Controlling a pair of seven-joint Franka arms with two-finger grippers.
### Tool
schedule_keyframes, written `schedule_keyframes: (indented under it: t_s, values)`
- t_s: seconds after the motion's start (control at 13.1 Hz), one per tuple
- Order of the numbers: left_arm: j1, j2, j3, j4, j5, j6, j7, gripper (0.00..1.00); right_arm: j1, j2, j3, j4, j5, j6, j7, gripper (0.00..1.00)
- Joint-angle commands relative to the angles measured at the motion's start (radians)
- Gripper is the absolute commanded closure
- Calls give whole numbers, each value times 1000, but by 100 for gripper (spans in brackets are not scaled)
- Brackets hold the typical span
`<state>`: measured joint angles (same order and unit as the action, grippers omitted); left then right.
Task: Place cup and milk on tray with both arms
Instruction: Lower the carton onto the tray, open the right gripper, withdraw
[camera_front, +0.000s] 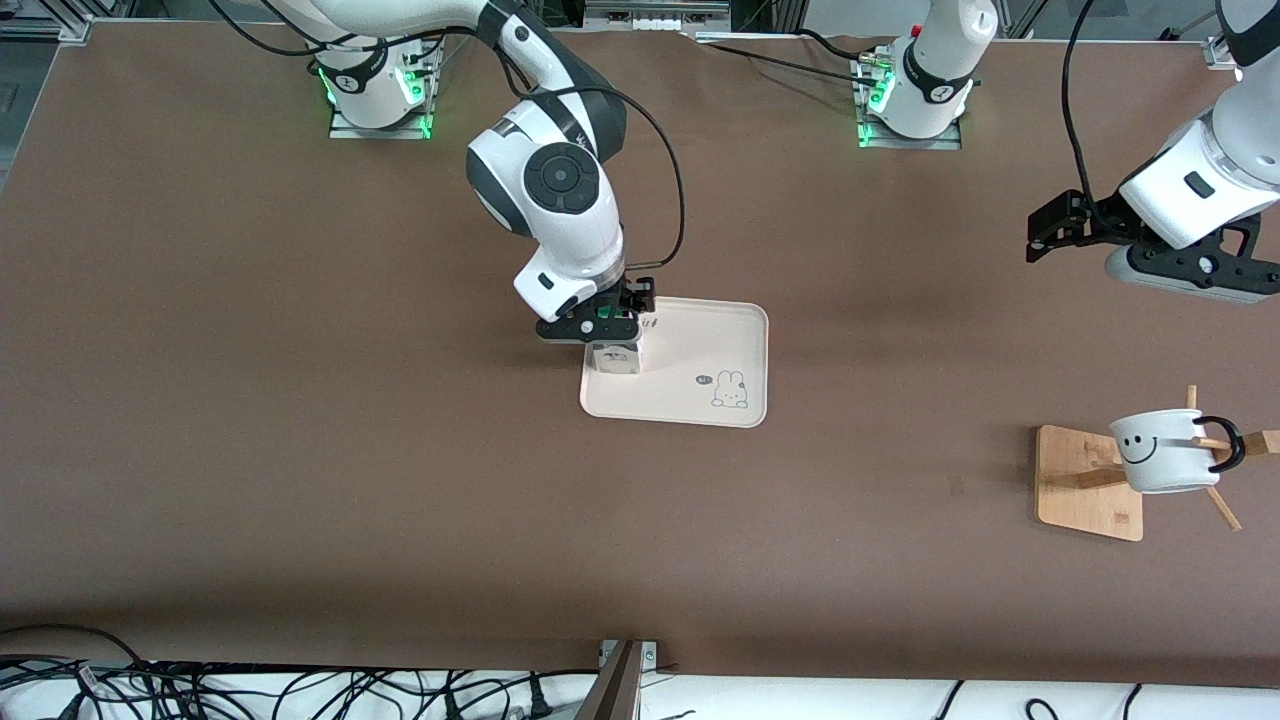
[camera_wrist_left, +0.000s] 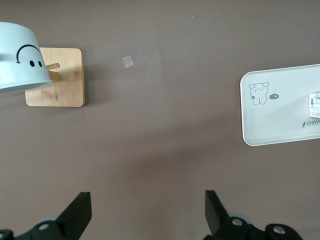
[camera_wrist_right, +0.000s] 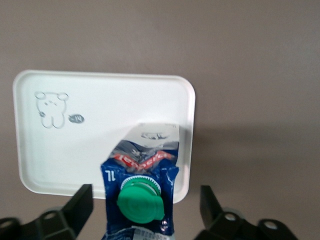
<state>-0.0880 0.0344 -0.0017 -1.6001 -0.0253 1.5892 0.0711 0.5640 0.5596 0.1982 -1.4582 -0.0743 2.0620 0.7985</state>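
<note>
Milk (camera_wrist_right: 141, 192) cap – seen from right wrist and front.

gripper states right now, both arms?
Left gripper: open, holding nothing, up over bare table toward the left arm's end.
Right gripper: open, fingers either side of the milk on the tray, not clamped.

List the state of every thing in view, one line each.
Milk carton: upright on the tray's end toward the right arm, green cap on.
Tray: flat on the table, holding only the carton.
Mug: hanging on the wooden rack, not on the tray.
Right gripper: over the carton, jaws open around it.
Left gripper: in the air above the table, jaws open and empty.
</note>
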Motion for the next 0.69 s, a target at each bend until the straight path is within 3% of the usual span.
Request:
schedule_keyframes:
  t_s: [0.0, 0.31, 0.61]
  values:
    - [2, 13, 2, 34, -16, -26, 13, 0, -24, -47, -8, 77, -7, -121, 13, 0]
    - [1, 13, -1, 32, -16, -26, 6, 0, -172, -170, -16, 111, 75, -284, -150, 0]
    - [2, 13, -1, 34, -16, -26, 13, 0, -213, -297, -159, 89, 145, -457, -387, 0]
